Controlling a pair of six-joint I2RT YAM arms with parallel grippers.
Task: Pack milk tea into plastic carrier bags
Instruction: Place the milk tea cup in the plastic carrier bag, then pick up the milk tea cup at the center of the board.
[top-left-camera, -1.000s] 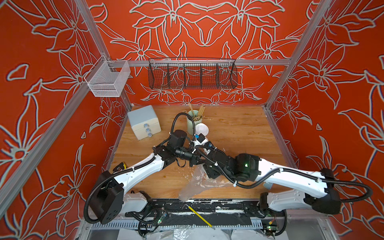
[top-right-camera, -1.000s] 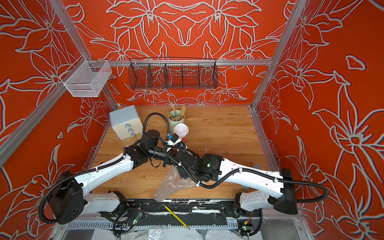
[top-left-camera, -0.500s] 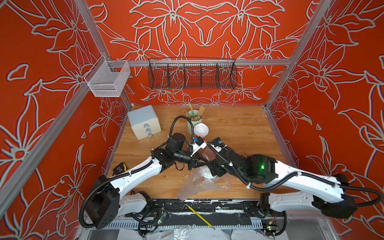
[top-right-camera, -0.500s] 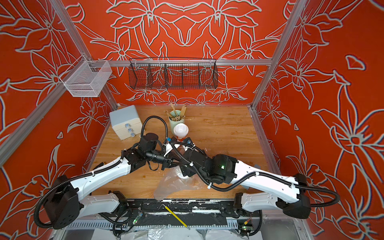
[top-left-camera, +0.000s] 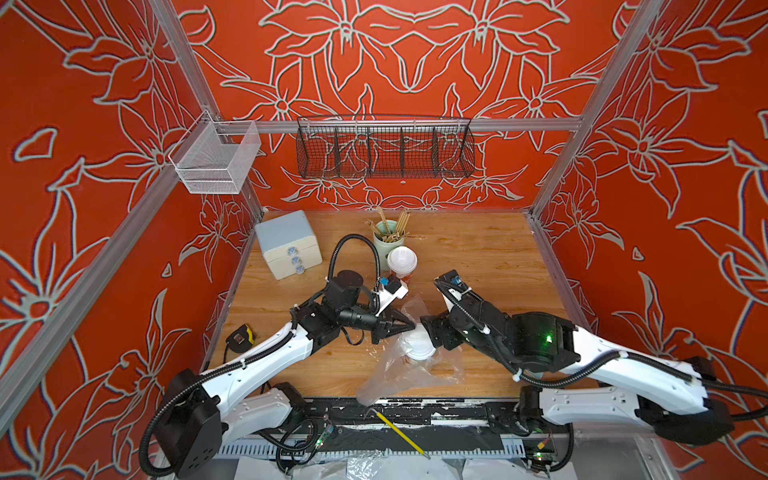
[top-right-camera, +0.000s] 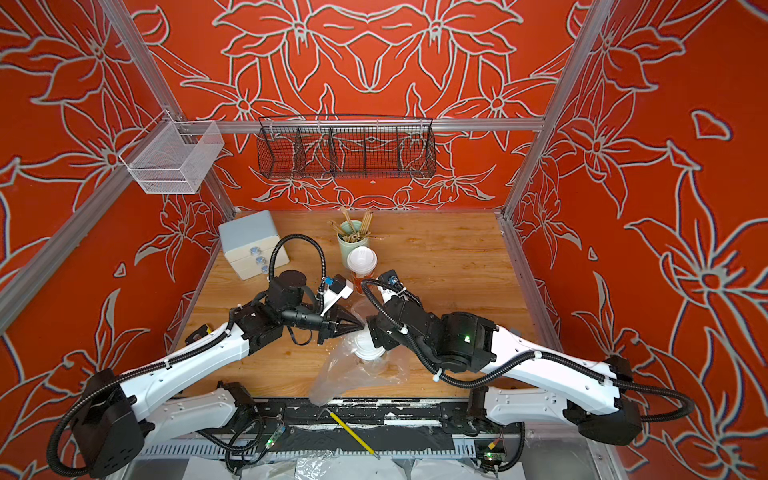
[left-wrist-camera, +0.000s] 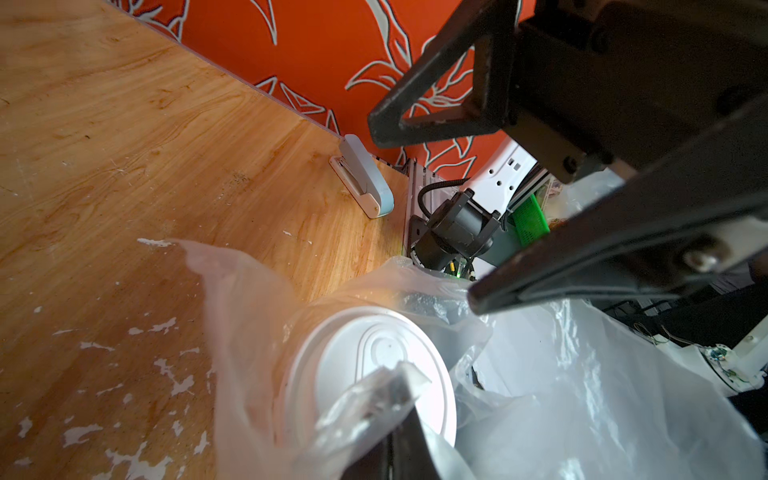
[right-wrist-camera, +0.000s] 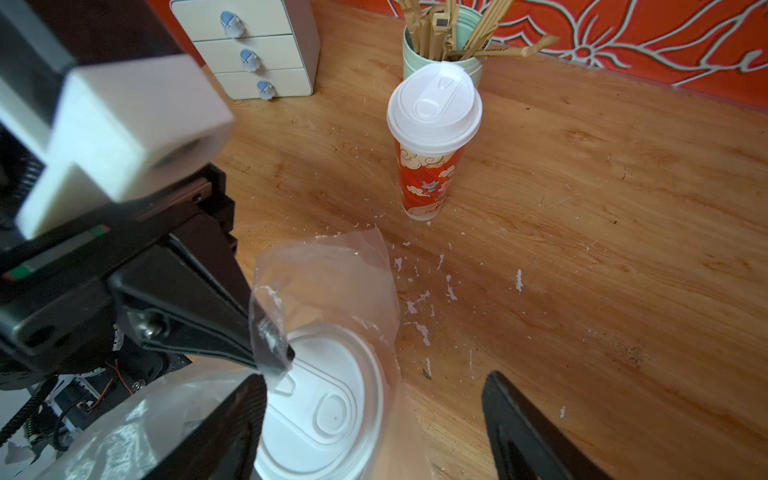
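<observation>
Spanning the red-walled cell, the wooden table (top-left-camera: 478, 266) carries everything. Next in size, the clear plastic bag (top-left-camera: 399, 376) lies crumpled near the front edge, with its mouth lifted between the two arms. In both top views its tail reaches the table's front lip. A pale drawer box (top-left-camera: 286, 245) sits at the back left. The red cup (top-left-camera: 402, 262) stands upright outside the bag, just beside the green holder (top-left-camera: 388, 239) of wooden sticks and apart from both grippers. The second cup (right-wrist-camera: 328, 411) sits inside the bag. Only its white lid shows, seen through the film, so the colour of its wall cannot be told.

The right gripper (right-wrist-camera: 374, 380) is spread wide. In the right wrist view one of its fingers (right-wrist-camera: 237, 428) lies against the bag film beside the lid, and the other hangs over bare wood, clear of the cup. It grasps nothing, and whether the nearer finger presses the lid itself cannot be told. The left gripper (right-wrist-camera: 270, 353) is clenched, its black tips pinching a fold of the bag's rim just above the lid. In the left wrist view the same film drapes over its finger (left-wrist-camera: 399, 419). In both top views the two grippers nearly meet over the bag's mouth.
</observation>
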